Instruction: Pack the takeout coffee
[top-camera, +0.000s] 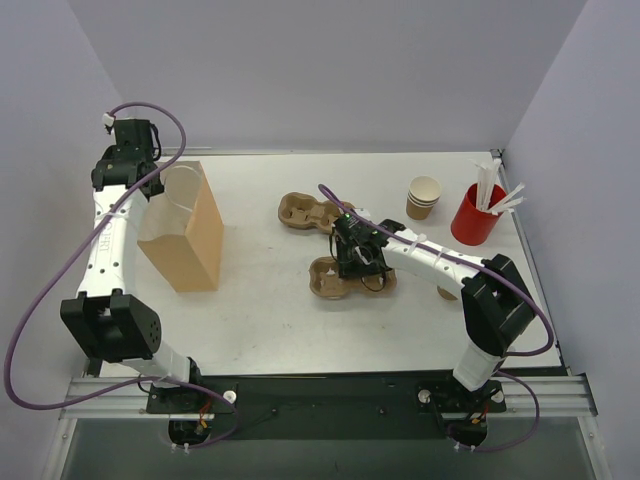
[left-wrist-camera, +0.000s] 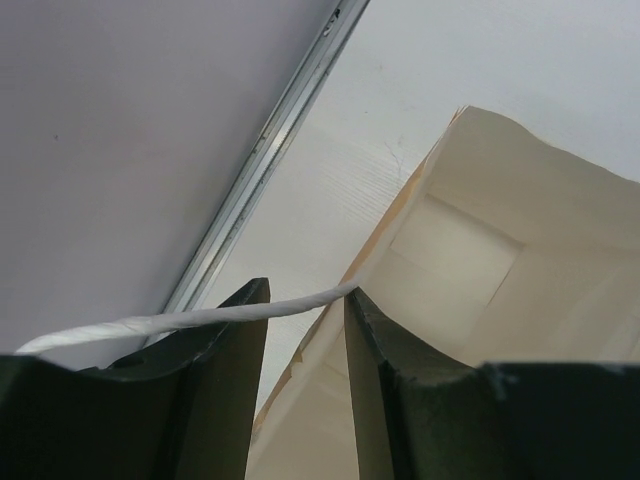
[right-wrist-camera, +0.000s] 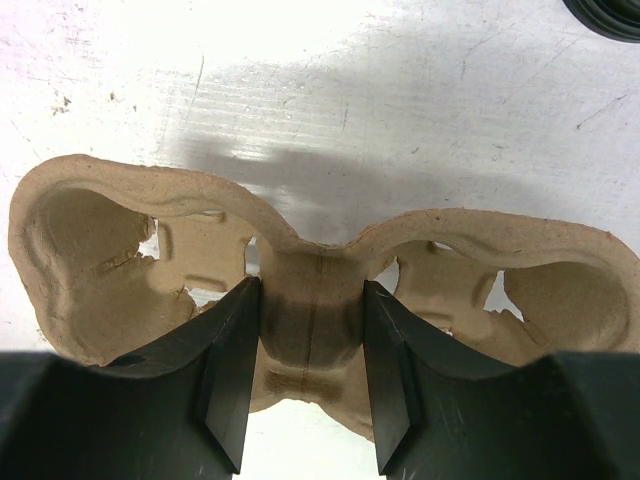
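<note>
The tan paper takeout coffee cup (top-camera: 424, 197), which looks like a short stack, stands upright at the back right, away from both grippers. My right gripper (top-camera: 356, 262) (right-wrist-camera: 312, 288) is shut on the centre ridge of a brown pulp cup carrier (top-camera: 342, 280) (right-wrist-camera: 310, 330), one finger pressed on each side; both of its slots are empty. My left gripper (top-camera: 152, 175) (left-wrist-camera: 305, 300) is open at the top rim of the upright brown paper bag (top-camera: 190, 235) (left-wrist-camera: 480, 250). The bag's wall runs between its fingers. The bag's white cord handle (left-wrist-camera: 180, 320) lies across the fingertips.
A second pulp carrier (top-camera: 308, 212) lies behind the held one. A red cup with white straws (top-camera: 476, 213) stands beside the tan cup. A small tan object (top-camera: 447, 293) peeks from under the right arm. The table's metal rail (left-wrist-camera: 270, 160) runs close behind the bag.
</note>
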